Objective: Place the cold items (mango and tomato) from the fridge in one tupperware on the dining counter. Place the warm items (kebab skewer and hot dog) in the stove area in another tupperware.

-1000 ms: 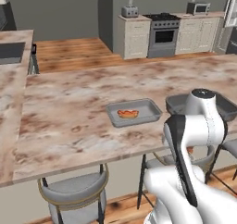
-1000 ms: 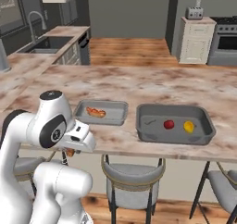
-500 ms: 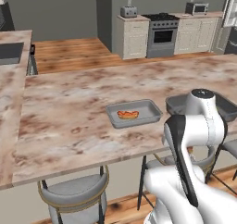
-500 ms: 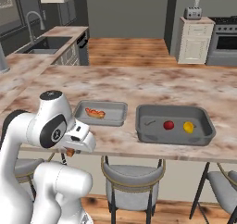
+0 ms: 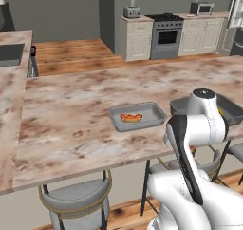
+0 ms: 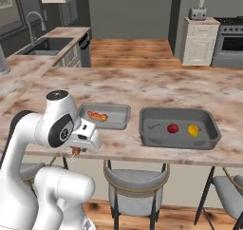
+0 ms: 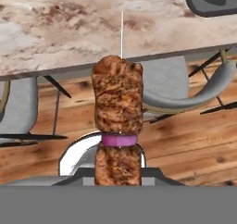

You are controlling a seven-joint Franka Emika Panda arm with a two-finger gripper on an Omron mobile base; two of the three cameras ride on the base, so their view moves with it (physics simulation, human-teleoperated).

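The hand (image 6: 76, 150) hangs low at the near edge of the long beige-pink marbled stone counter (image 6: 142, 89), just above the height of its lip, closed tight on the kebab skewer (image 7: 118, 126), a stick of browned meat chunks with a purple ring between two of them and a thin pale spike rising from the top. In the right base view only a small orange-brown bit of the skewer shows under the white wrist block.

Beyond the hand and a little to its right on the counter lies the shallow light-grey rectangular tray (image 6: 117, 115) with rounded corners and a raised rim. The small orange-red hot dog in a tan bun (image 6: 97, 115) lies inside it, toward the tray's left end, closest to the hand of all the food on the counter.

Further right, well apart from the hand, sits a deeper dark-grey rectangular tub (image 6: 209, 135). Inside it are a small round red tomato (image 6: 173, 128) and, just to its right, the small rounded yellow-orange mango (image 6: 192, 130); the two are near each other but not touching.

Below the counter edge, right of the hand, stands a round grey-seated stool with a dark metal frame (image 6: 135, 180). Far behind the counter, across the wooden floor (image 5: 76, 53), is the steel-grey range with black burners (image 5: 165, 34), flanked by cream cabinets (image 5: 137, 40).
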